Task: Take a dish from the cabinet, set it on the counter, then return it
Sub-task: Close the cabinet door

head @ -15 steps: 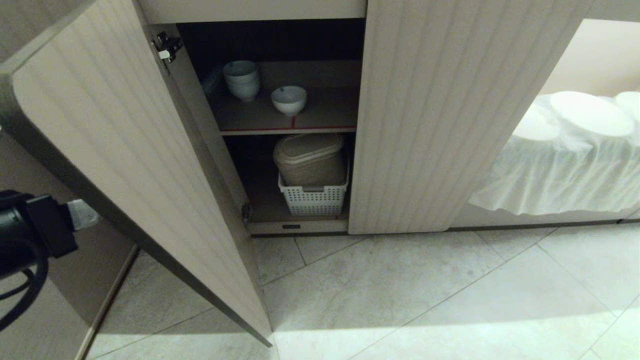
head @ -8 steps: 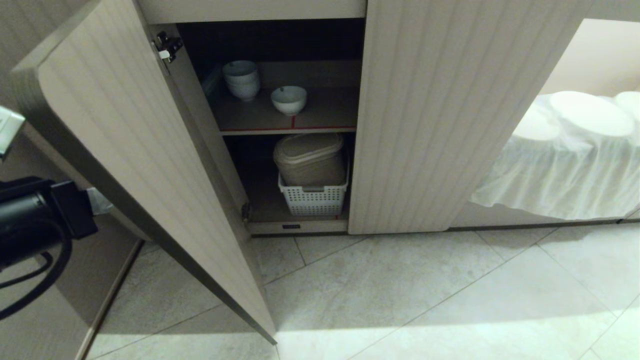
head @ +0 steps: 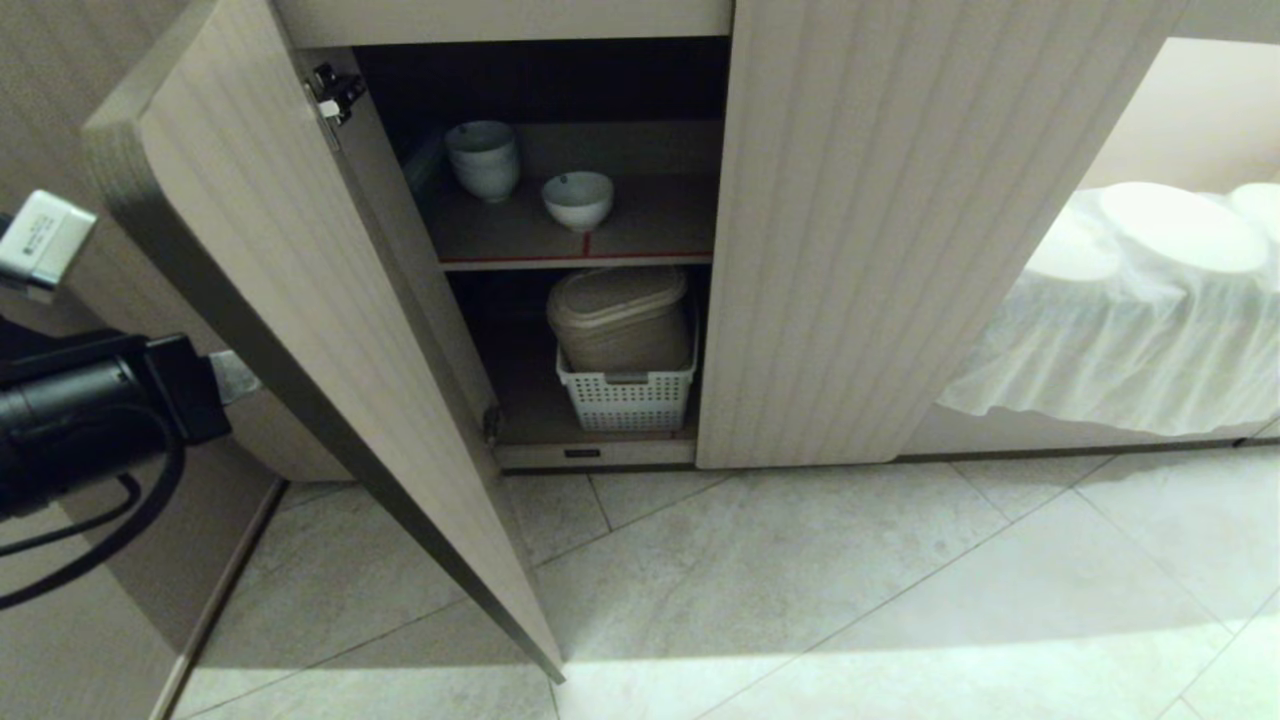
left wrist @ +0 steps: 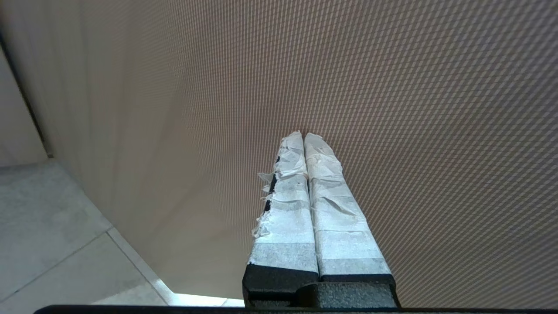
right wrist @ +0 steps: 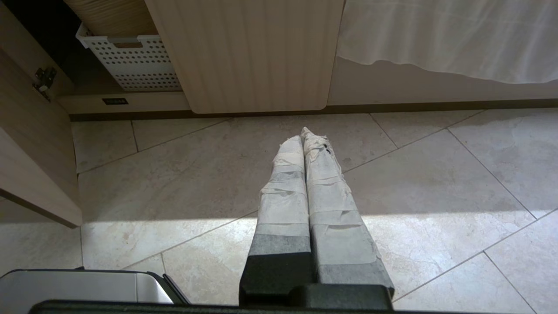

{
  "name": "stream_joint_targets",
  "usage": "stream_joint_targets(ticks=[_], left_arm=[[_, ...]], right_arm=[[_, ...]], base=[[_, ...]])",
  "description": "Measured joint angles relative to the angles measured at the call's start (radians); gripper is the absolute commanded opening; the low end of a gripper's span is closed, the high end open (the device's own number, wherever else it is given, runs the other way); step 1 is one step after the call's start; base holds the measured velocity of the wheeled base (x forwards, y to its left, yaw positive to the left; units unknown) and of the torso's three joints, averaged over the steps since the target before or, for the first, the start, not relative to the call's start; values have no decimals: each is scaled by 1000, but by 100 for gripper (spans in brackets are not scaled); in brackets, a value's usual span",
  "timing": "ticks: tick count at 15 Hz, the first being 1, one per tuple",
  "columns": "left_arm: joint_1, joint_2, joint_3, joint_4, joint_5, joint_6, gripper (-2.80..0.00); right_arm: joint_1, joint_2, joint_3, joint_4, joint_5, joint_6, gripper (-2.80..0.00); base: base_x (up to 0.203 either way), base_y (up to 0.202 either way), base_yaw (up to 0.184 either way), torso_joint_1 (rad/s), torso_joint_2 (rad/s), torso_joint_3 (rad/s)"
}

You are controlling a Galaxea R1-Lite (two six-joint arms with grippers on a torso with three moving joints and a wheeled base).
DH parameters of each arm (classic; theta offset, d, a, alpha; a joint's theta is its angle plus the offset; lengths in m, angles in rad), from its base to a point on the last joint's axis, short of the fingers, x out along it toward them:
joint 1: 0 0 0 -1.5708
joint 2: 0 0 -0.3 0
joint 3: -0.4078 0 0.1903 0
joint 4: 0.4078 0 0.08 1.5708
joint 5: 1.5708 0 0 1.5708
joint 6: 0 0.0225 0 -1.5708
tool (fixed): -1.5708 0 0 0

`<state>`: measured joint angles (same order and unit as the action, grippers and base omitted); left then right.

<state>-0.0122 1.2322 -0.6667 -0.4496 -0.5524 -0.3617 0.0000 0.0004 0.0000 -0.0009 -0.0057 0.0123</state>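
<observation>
The dish, a small white bowl, stands upright on the upper, red-edged shelf inside the cabinet. The cabinet's right door is closed and its left door stands swung out. My left arm reaches in behind that open door from the far left. The left gripper is shut and empty, its taped tips close against the door's face. The right gripper is shut and empty too, hanging parked over the floor tiles. The counter is out of view.
A stack of white bowls stands left of the dish. Below, a white perforated basket holds a beige lidded bin. A white cloth drapes the opening at right. The robot's silver base shows near the floor.
The open left door has swung rightwards, towards the cabinet. My left arm has moved rightwards behind it, gripper still shut. Bowls and right arm are unchanged.
</observation>
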Motion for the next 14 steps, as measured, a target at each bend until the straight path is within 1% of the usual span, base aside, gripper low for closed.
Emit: stream_joint_targets(ticks=[4, 8, 11, 12, 14], left_arm=[[-45, 18, -23, 0, 38, -3, -280], [-65, 46, -51, 0, 38, -25, -280], [-77, 59, -57, -1, 42, -30, -280], [-86, 62, -58, -1, 54, -33, -280], [-118, 65, -62, -1, 100, -57, -280]], right_arm=[[0, 0, 0, 0, 0, 0, -280], [0, 0, 0, 0, 0, 0, -280], [0, 0, 0, 0, 0, 0, -280], [0, 0, 0, 0, 0, 0, -280], [0, 0, 0, 0, 0, 0, -280]], base=[[0, 0, 0, 0, 0, 0], [0, 0, 0, 0, 0, 0], [0, 0, 0, 0, 0, 0], [0, 0, 0, 0, 0, 0], [0, 0, 0, 0, 0, 0]])
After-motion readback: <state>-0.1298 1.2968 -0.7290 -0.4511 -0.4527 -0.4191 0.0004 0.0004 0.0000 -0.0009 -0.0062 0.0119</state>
